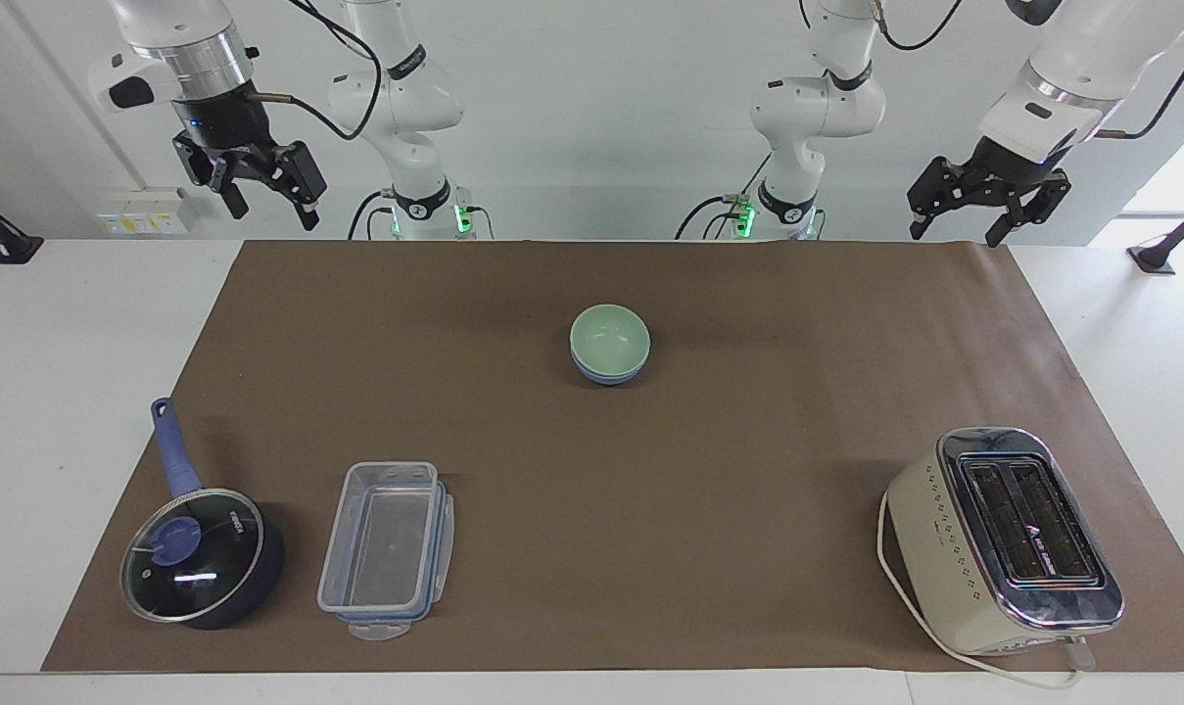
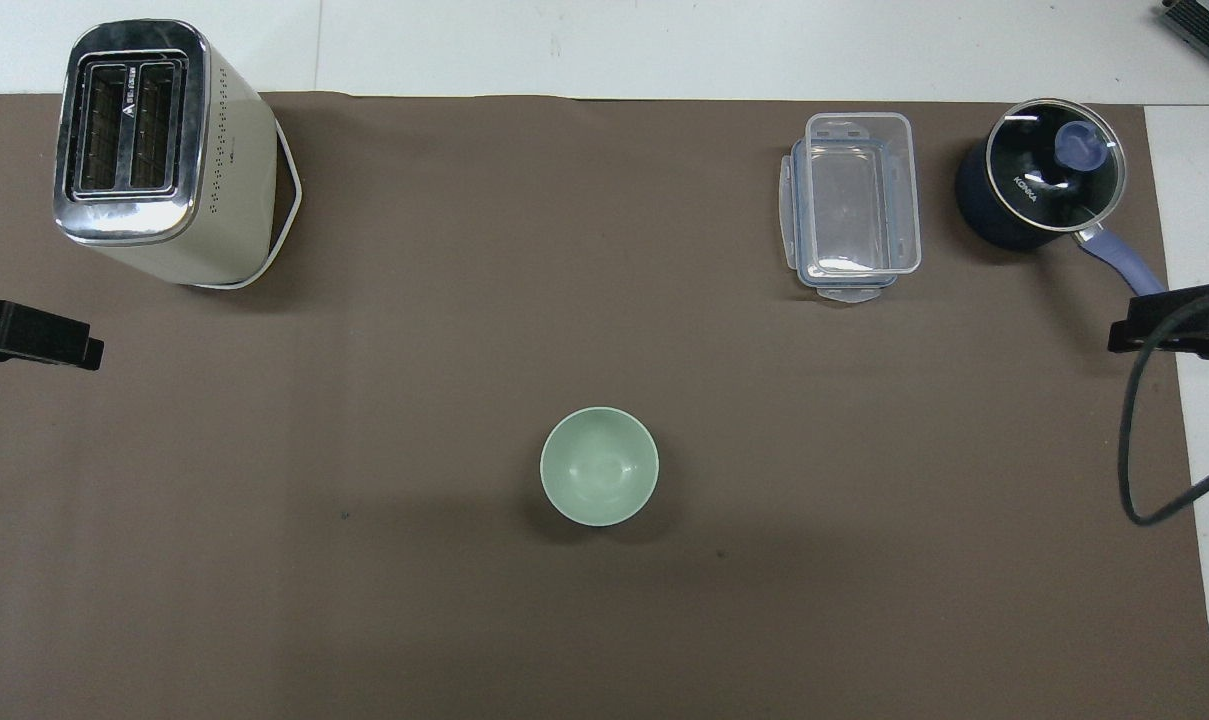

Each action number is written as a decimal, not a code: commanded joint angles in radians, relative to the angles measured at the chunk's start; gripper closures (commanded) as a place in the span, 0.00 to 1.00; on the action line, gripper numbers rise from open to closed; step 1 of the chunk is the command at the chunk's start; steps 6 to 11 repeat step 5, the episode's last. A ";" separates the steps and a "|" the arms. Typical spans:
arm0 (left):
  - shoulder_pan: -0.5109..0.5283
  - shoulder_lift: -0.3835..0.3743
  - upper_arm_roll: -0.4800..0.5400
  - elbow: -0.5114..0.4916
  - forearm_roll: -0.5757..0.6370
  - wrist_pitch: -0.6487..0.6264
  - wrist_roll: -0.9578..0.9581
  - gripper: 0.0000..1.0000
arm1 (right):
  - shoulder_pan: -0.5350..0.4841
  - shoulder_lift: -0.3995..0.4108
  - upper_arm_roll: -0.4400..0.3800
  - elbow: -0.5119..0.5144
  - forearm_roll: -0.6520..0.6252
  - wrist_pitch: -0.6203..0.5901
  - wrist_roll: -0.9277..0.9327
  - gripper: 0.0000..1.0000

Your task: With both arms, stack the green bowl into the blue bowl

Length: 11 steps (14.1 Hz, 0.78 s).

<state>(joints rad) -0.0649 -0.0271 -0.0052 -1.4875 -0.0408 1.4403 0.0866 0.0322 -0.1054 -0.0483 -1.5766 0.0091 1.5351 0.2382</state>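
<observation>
The green bowl (image 1: 609, 336) sits nested in the blue bowl (image 1: 608, 375) in the middle of the brown mat; only the blue bowl's lower side shows under it. In the overhead view the green bowl (image 2: 599, 466) hides the blue one. My right gripper (image 1: 270, 211) is open and empty, raised over the table edge at the right arm's end, well apart from the bowls; it also shows in the overhead view (image 2: 1174, 325). My left gripper (image 1: 954, 233) is open and empty, and waits raised over the mat's corner at the left arm's end (image 2: 34, 335).
A cream toaster (image 1: 1003, 539) stands farther from the robots at the left arm's end. A clear lidded container (image 1: 386, 539) and a dark blue saucepan with a glass lid (image 1: 200, 558) stand farther out at the right arm's end.
</observation>
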 commanded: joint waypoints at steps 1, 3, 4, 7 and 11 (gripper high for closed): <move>0.007 -0.031 -0.007 -0.036 0.019 -0.003 0.007 0.00 | -0.014 -0.020 0.008 -0.026 -0.011 0.005 -0.033 0.00; 0.008 -0.031 -0.007 -0.036 0.019 -0.001 0.007 0.00 | -0.012 -0.023 0.007 -0.037 -0.035 0.011 -0.094 0.00; 0.008 -0.031 -0.007 -0.036 0.019 -0.001 0.007 0.00 | -0.014 -0.020 0.007 -0.030 -0.050 0.011 -0.111 0.00; 0.008 -0.031 -0.007 -0.036 0.019 -0.001 0.007 0.00 | -0.014 -0.011 0.008 -0.005 -0.052 0.001 -0.109 0.00; 0.008 -0.031 -0.007 -0.036 0.019 -0.001 0.007 0.00 | -0.014 -0.011 0.008 -0.005 -0.052 0.001 -0.109 0.00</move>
